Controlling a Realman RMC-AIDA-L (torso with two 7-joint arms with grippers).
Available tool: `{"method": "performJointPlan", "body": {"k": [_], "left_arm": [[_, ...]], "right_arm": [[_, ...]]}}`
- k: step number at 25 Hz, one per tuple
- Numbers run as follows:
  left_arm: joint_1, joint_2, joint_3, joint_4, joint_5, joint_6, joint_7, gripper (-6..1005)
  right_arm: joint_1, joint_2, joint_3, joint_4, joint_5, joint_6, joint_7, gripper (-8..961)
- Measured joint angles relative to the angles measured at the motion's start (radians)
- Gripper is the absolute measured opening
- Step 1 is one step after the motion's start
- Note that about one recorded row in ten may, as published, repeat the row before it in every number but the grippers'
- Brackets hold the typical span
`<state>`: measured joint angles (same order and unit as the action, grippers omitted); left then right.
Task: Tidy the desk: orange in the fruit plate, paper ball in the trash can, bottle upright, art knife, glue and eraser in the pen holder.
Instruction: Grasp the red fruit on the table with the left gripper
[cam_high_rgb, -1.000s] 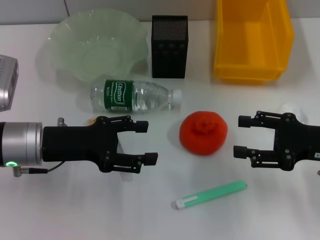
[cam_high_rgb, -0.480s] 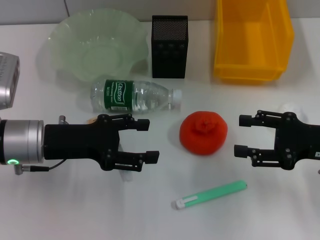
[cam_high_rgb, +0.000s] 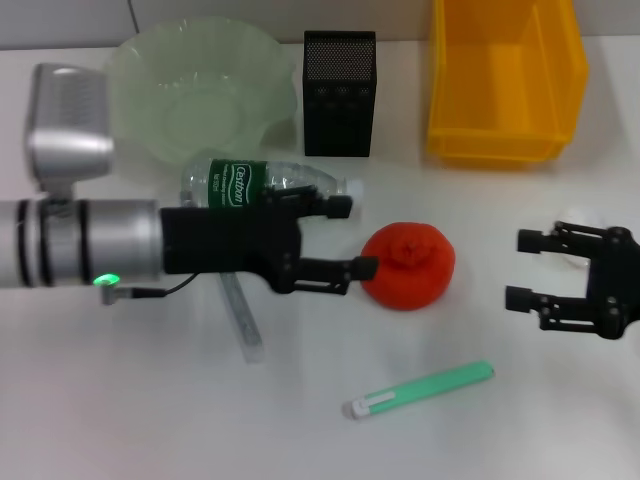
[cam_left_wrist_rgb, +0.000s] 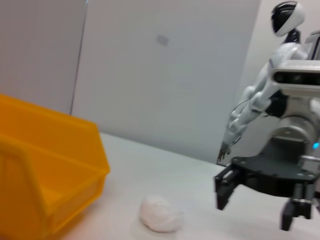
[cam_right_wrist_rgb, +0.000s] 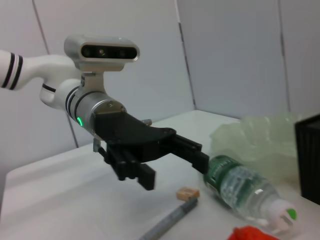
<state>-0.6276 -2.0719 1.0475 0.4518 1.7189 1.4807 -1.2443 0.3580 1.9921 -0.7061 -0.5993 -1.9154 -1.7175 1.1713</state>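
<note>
Orange (cam_high_rgb: 407, 264) sits near the middle of the counter (cam_high_rgb: 150, 420), between my two arms, and it is the thing my left gripper (cam_high_rgb: 345, 237) is set up for. My left fingers are spread wide, one over the bottle's cap end and the lower one hovering above the fruit's left edge, clear of the skin. The orange lies ahead of and below those fingers, along the line of my forearm, so my left arm is plainly the nearer one. My right gripper (cam_high_rgb: 533, 270) hangs well apart on the fruit's other side, toward the counter's right edge, its fingers also open and empty, with the paper ball (cam_left_wrist_rgb: 161, 214) just behind it.

The fruit plate (cam_high_rgb: 150, 75) waits at the far left corner, behind the bottle (cam_right_wrist_rgb: 245, 185), which lies on its side with its long axis running along the counter and its cap toward the orange. I judge the next move is to go forward over the fruit and lower until it sits between my left fingers, then close. The risk is nudging the round fruit so it rolls, or clipping the bottle beside my upper finger.
</note>
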Motion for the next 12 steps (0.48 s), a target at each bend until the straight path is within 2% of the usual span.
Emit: {"method": "performJointPlan", "body": {"k": [3, 5, 8, 11, 12], "left_arm": [[-0.036, -0.001, 0.001, -0.040, 0.000, -0.038, 0.002, 798], [-0.036, -0.001, 0.001, -0.040, 0.000, -0.038, 0.002, 794], [-0.126, -0.007, 0.025, -0.142, -0.001, -0.160, 0.041, 788], [-0.126, -0.007, 0.025, -0.142, -0.001, -0.160, 0.041, 782], [-0.147, -0.008, 0.033, -0.170, -0.002, -0.190, 0.053, 780]], "right_arm": [[-0.011, -0.001, 0.057, 0.000, -0.041, -0.009, 0.001, 762], [-0.012, -0.001, 0.063, 0.000, -0.045, -0.008, 0.001, 762], [-0.013, -0.001, 0.067, 0.000, -0.054, -0.003, 0.001, 762], [-0.013, -0.001, 0.067, -0.001, -0.055, -0.002, 0.001, 762], [-0.013, -0.001, 0.067, -0.001, -0.055, -0.001, 0.001, 762]]}}
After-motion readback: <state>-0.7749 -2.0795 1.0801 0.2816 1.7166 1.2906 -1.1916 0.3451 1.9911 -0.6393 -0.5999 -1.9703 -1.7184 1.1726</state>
